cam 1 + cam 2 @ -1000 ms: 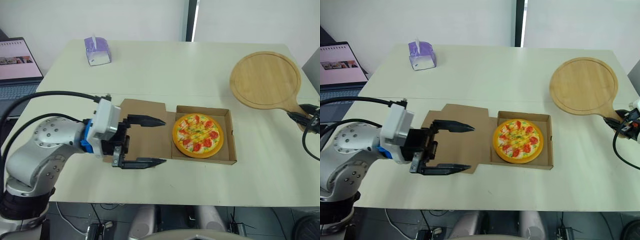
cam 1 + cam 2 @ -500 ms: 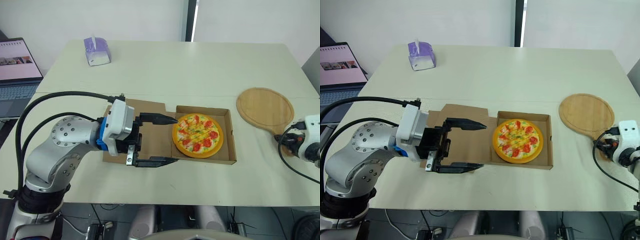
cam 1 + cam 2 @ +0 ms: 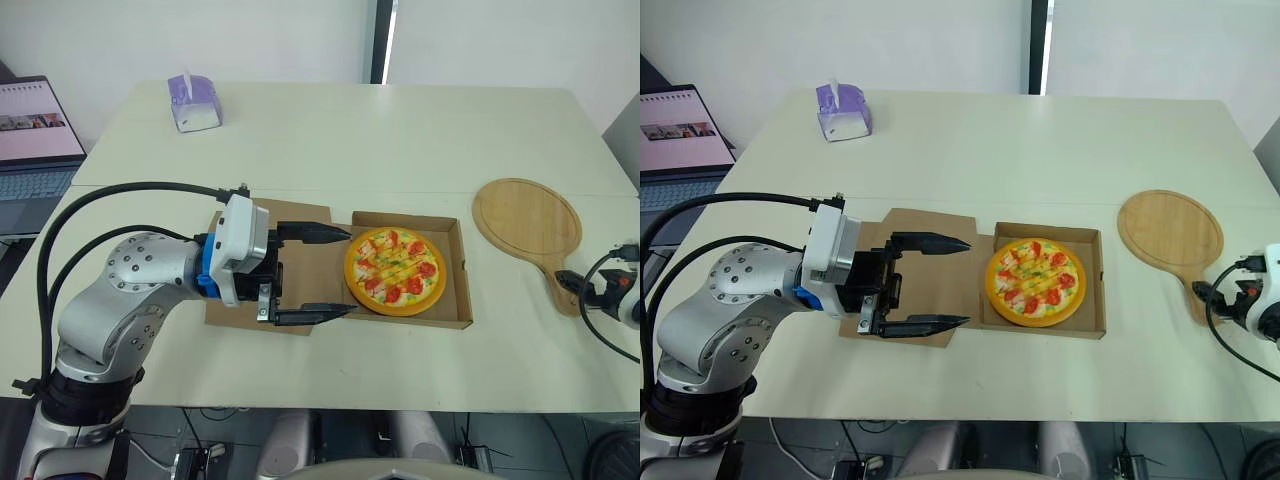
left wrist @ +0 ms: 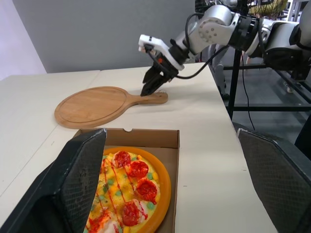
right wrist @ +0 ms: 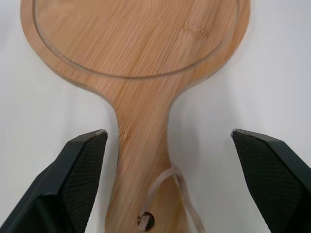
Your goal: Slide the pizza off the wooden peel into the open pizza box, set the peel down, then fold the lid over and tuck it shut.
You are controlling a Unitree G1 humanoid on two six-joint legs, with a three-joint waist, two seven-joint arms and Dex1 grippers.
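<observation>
Left eye view: pizza boxed, peel flat on bench; left tool spread above lid to fold it, right tool spread too

A round, red-and-yellow-topped pizza lies in the open brown cardboard pizza box near the front middle of the pale table, with the box's lid spread flat to its left beneath the left gripper. The round wooden peel lies flat well to the box's right, with the right gripper at its handle end. A purple tissue box stands at the far left, and an open laptop sits beyond the table's left edge.
</observation>
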